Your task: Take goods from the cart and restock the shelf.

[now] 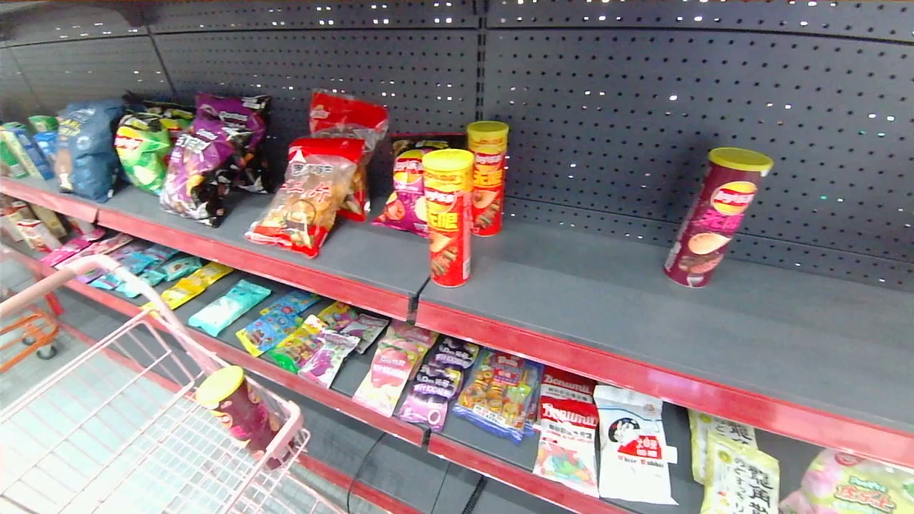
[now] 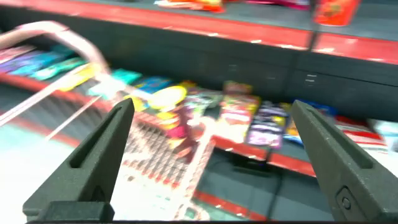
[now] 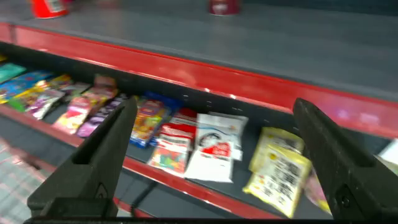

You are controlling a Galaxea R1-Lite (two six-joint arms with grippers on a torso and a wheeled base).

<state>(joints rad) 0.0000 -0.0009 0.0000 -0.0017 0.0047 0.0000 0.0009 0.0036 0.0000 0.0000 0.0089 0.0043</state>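
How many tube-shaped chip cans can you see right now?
4. On the upper shelf: front red can, rear red can just behind it, and maroon can farther right. A fourth can sits in the cart. Bags could hide more.

Dark grey pegboard back wall w/ light specks; grey floor; orange trolley far left.

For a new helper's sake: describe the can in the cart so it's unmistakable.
Before the shelf, at the left, stands a pink cart. In its corner nearest the shelf sits a can. It is maroon with a yellow lid, the one item seen in it.
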